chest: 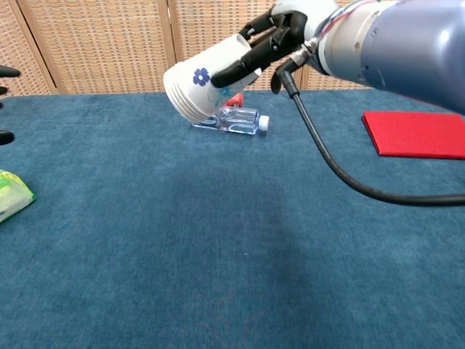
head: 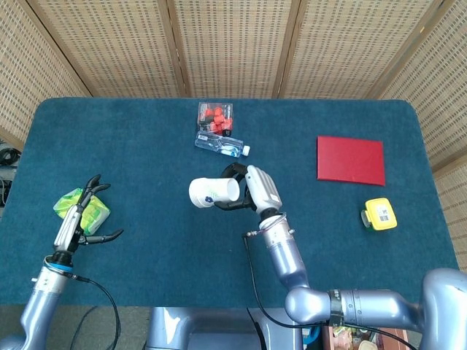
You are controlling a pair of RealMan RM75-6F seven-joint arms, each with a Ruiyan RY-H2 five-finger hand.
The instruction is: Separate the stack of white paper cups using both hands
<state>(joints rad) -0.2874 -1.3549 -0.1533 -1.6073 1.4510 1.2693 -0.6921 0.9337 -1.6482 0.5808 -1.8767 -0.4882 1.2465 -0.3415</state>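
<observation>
My right hand (head: 252, 188) (chest: 280, 33) grips a stack of white paper cups (head: 211, 193) (chest: 203, 78) with a blue flower print, held on its side above the table, its rims pointing left. My left hand (head: 82, 217) hovers with fingers spread at the table's left side, over the green packet (head: 77, 205), holding nothing. In the chest view only dark fingertips (chest: 6, 71) of the left hand show at the left edge. The two hands are far apart.
A clear plastic bottle (head: 218, 144) (chest: 232, 120) lies behind the cups, next to a pack of red items (head: 215, 116). A red flat pad (head: 350, 160) (chest: 415, 133) and a yellow box (head: 379, 214) lie on the right. Green packet (chest: 13, 195) at the left.
</observation>
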